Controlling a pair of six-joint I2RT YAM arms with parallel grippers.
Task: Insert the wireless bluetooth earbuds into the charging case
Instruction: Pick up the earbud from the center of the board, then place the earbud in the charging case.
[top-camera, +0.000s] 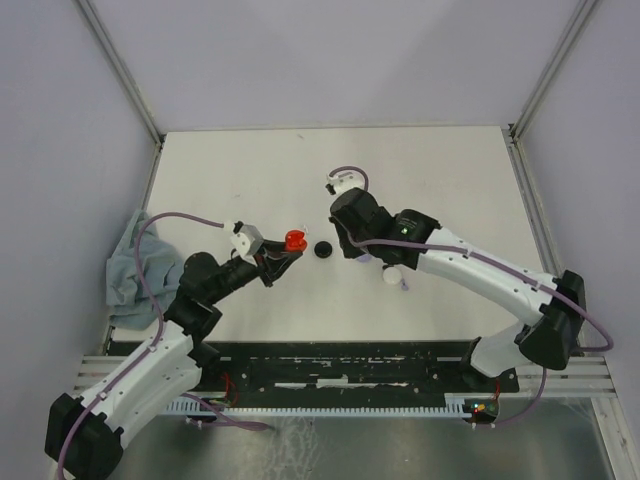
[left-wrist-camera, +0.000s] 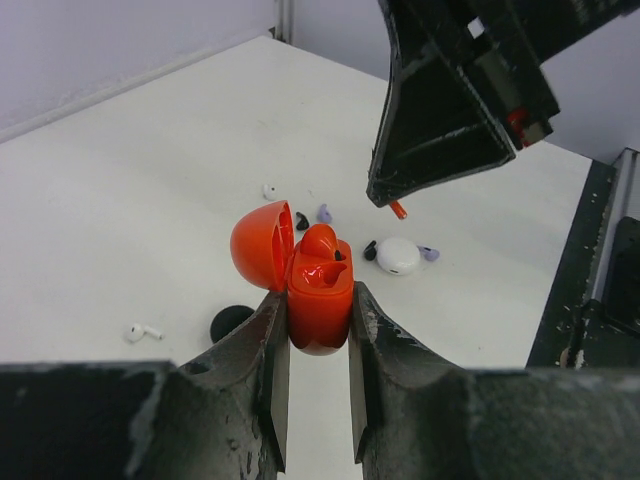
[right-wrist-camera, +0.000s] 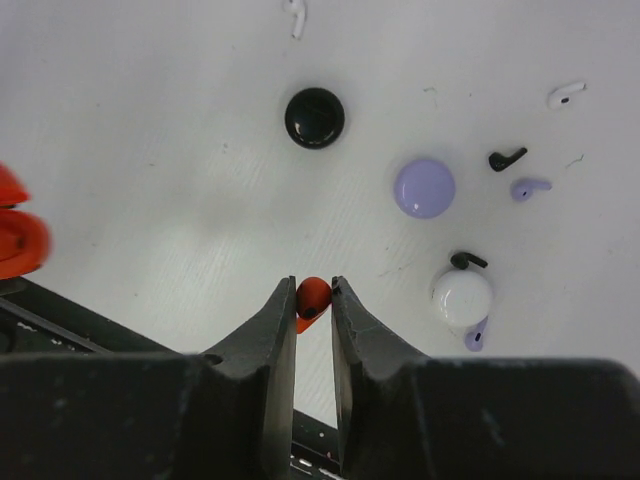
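The left gripper (left-wrist-camera: 318, 300), centre of its view, is clamped on the glossy red case (left-wrist-camera: 320, 322), its domed lid hinged open and its contents unclear. The right gripper (right-wrist-camera: 314, 288), low centre, pinches a smooth red bud (right-wrist-camera: 311, 302) above the matte table (right-wrist-camera: 150, 200). A round black case (right-wrist-camera: 314, 117) lies flat at top centre.

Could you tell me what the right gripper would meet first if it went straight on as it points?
Probably bare table: the right gripper, shut on the red earbud, points at a slant toward the black case and beyond; depth unclear.
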